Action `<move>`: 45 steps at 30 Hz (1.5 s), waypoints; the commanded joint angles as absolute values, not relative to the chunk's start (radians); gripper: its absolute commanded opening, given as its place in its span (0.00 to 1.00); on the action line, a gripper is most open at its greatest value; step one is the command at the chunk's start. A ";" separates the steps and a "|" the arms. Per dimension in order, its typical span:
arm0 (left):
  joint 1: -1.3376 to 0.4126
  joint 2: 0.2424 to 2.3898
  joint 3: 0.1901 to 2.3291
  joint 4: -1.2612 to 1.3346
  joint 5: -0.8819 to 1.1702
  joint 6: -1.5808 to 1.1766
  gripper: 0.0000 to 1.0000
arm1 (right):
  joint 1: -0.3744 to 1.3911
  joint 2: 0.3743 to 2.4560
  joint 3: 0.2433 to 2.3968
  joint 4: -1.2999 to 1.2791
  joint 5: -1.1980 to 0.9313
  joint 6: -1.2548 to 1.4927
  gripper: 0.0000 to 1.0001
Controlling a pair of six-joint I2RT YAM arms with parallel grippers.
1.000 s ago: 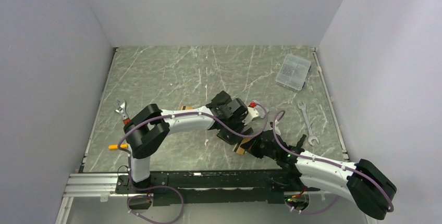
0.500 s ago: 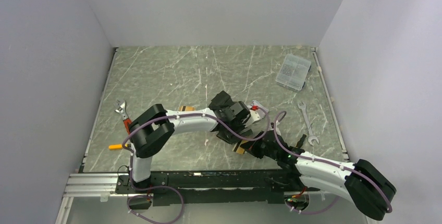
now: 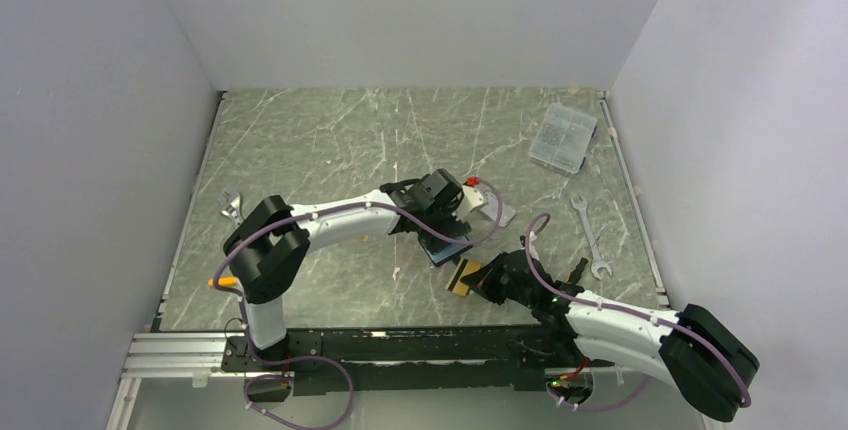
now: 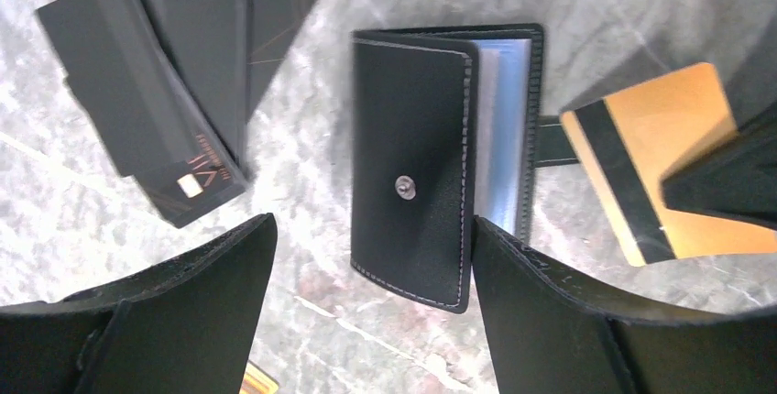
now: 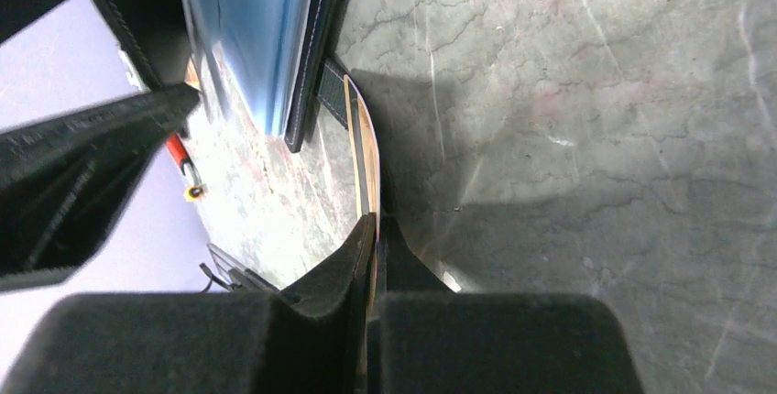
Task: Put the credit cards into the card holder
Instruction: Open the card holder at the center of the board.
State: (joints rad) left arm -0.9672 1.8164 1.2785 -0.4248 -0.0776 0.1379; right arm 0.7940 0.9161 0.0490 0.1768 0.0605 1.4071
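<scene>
The card holder [image 4: 412, 156], a black leather wallet with a snap stud, lies partly open with its light blue lining [image 4: 502, 119] showing. My left gripper [image 4: 373, 229] hangs open above it, and its near end sits between the fingers. Several black credit cards [image 4: 147, 92] lie overlapped to the left. My right gripper [image 5: 374, 229] is shut on the orange-gold credit card [image 5: 362, 156], which it holds face-up beside the card holder's [image 5: 247, 27] open side. From above, the card holder [image 3: 447, 248] sits just left of the orange-gold card [image 3: 461, 278].
A clear plastic box [image 3: 562, 137] stands at the back right. One wrench [image 3: 590, 235] lies on the right of the table, another [image 3: 232, 206] on the left near an orange object [image 3: 222, 280]. White walls enclose the marble table [image 3: 330, 140].
My left arm has swung back and left, uncovering the card holder in the top view, and its jaws have narrowed slightly. The right gripper with the orange-gold card has barely moved.
</scene>
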 commanded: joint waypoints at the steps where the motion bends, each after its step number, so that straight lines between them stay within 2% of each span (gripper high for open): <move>1: -0.899 1.788 1.355 -0.449 -0.091 0.148 0.81 | 0.787 0.937 -0.040 -0.023 0.102 1.388 0.00; 11: -0.810 1.846 1.422 -0.477 0.039 0.121 0.62 | 0.786 0.917 -0.037 -0.048 0.105 1.385 0.00; 16: -0.762 1.915 1.453 -0.522 0.215 0.086 0.31 | 0.780 0.856 -0.026 -0.072 0.117 1.355 0.00; 21: -0.745 1.949 1.435 -0.535 0.309 0.067 0.16 | 0.775 0.722 -0.018 -0.091 0.134 1.303 0.00; 29: -0.740 1.896 1.393 -0.526 0.345 0.056 0.07 | 0.772 0.535 -0.009 -0.115 0.145 1.227 0.00; 32: -0.740 1.881 1.390 -0.528 0.357 0.050 0.00 | 0.774 0.496 -0.009 -0.121 0.136 1.203 0.00; 40: -0.741 1.836 1.387 -0.548 0.392 0.029 0.00 | 0.774 0.412 0.079 -0.192 0.140 1.160 0.00; 45: -0.746 1.800 1.390 -0.574 0.382 0.024 0.00 | 0.773 0.359 0.136 -0.322 0.178 1.157 0.00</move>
